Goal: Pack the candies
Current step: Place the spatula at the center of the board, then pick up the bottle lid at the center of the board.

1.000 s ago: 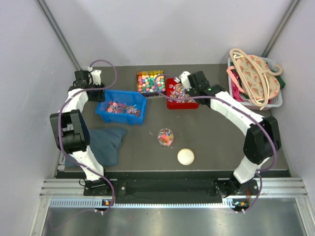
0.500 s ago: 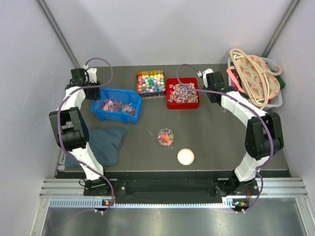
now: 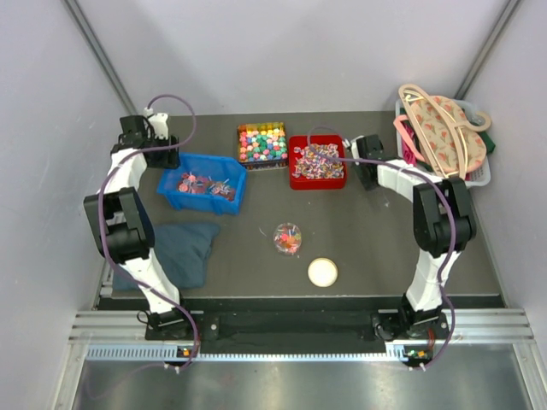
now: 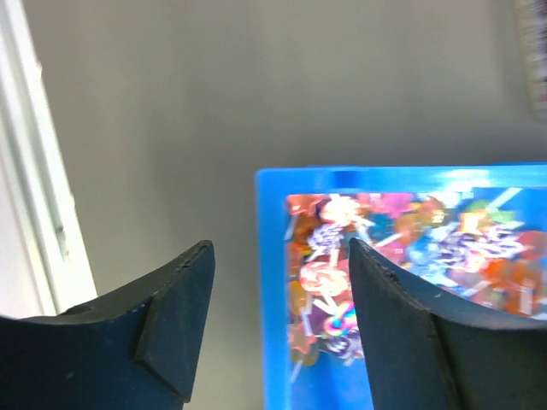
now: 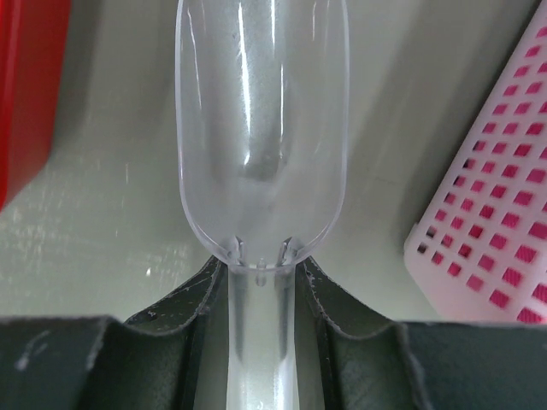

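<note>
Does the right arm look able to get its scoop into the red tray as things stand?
Probably yes: the right gripper holds the clear scoop just beside the open-topped red tray, with nothing visible between them.

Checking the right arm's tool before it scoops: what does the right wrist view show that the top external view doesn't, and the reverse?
Right wrist only: a clear plastic scoop, its bowl empty, its handle clamped between the right fingers. Top external only: the small clear cup holding candies mid-table, the cream lid nearer the bases, the blue bin and the tray of multicoloured pieces. Both: the red tray and the white lattice basket.
</note>
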{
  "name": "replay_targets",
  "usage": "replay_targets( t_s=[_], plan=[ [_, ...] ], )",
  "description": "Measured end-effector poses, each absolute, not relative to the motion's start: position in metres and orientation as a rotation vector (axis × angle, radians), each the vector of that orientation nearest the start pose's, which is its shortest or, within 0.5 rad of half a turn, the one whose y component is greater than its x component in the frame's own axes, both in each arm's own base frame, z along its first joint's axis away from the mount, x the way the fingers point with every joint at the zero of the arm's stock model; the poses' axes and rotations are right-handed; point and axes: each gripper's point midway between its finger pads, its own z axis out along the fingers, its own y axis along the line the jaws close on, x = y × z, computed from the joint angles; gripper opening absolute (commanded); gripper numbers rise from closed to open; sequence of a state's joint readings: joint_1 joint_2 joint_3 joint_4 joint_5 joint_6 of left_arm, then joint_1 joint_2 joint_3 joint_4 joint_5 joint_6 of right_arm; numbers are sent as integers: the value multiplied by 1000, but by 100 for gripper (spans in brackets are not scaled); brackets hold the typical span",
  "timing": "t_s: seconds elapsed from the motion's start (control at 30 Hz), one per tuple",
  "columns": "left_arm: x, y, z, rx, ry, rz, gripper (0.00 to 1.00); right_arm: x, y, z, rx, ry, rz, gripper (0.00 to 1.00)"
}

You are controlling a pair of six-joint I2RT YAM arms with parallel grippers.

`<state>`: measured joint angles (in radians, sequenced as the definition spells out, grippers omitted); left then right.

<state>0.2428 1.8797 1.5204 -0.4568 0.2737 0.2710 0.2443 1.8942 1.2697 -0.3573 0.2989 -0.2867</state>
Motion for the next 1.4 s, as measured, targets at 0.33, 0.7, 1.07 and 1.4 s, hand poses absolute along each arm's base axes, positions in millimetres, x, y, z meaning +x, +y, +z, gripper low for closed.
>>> replay_targets(
  t_s=[0.33, 0.7, 1.07, 1.4],
  plan=[
    [473, 43, 206, 254, 2146, -256, 84, 445, 45, 38, -546, 2476, -374, 75],
    [436, -16, 258, 401, 2000, -399, 89, 438, 51, 82, -548, 2417, -304, 82],
    [406, -53, 225, 448, 2053, -506, 90, 375, 121, 184, -783, 2175, -74, 59],
    [379, -75, 208, 512, 2066, -535, 91, 223, 179, 113, -1496, 2094, 216, 50]
  ],
)
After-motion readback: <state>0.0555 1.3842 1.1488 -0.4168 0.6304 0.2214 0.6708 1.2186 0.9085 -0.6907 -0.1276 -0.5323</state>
